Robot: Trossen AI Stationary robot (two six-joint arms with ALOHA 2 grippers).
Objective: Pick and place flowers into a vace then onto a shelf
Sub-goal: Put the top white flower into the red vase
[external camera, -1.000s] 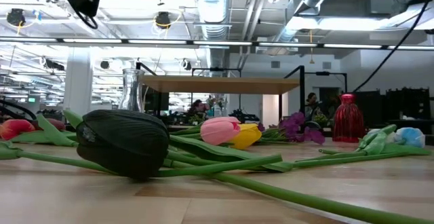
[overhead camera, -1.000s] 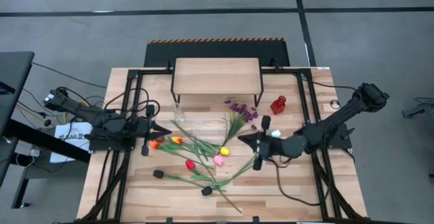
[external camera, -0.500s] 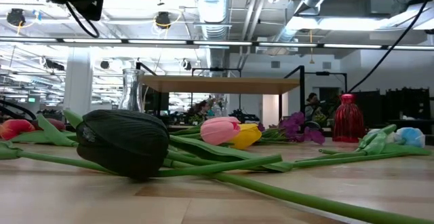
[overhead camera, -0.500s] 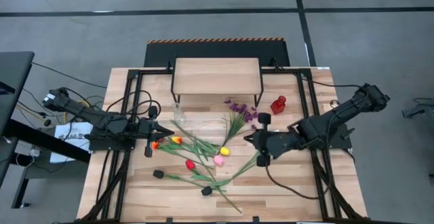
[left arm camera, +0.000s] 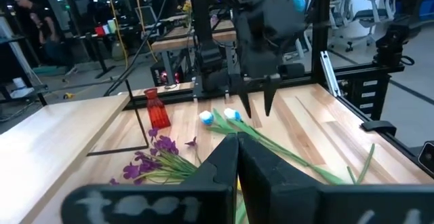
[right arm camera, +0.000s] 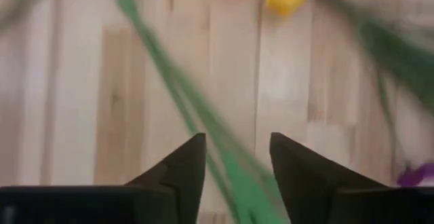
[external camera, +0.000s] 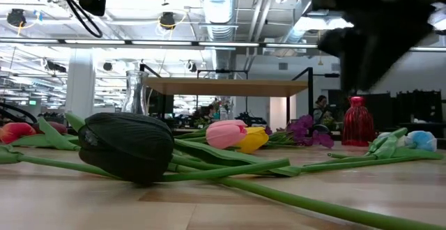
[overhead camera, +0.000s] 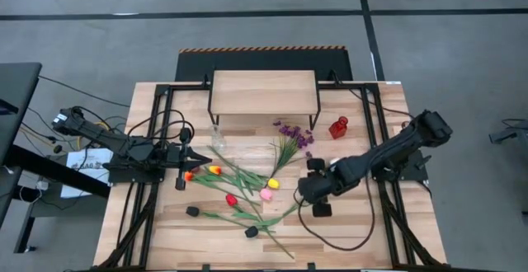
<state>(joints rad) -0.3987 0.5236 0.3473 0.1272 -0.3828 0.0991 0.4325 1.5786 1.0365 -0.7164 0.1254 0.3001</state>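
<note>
Hovering with parted, empty fingers, the right gripper [right arm camera: 234, 157] straddles a green flower stem [right arm camera: 178, 91]

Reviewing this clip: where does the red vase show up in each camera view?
High view: red vase right of the shelf, on the table.
Low view: right of centre, beyond the purple sprigs.
Left wrist view: left of centre, above the purple sprigs.
Right wrist view: not in it.
Shared landmark: the purple sprigs.
</note>
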